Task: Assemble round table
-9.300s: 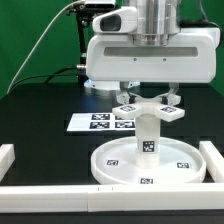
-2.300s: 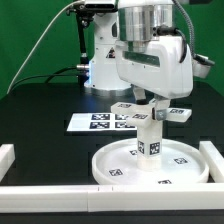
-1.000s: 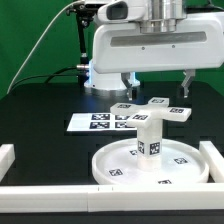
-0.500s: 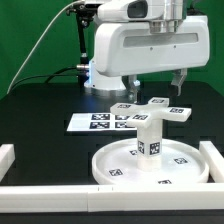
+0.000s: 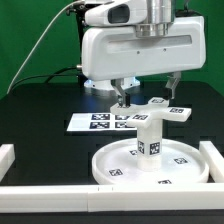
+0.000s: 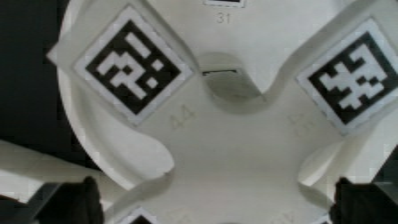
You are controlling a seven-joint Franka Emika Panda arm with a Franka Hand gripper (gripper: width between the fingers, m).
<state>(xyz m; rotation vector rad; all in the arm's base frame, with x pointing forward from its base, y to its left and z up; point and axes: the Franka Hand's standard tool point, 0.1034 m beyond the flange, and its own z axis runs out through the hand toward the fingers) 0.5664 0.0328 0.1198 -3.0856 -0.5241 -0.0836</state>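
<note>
Two end effector (image 5: 148, 94) fingers wide apart (empty) above cross foot (image 5: 150, 108) atop leg (image 5: 149, 138) on disc (image 5: 186, 152).

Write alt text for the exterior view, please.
A white cross-shaped foot piece sits atop a short leg standing upright in the middle of a round disc. The robot's gripper hangs open just above it, over a black table.

White boxy end effector (image 5: 146, 93); dark fingers (image 6: 71, 202)
</note>
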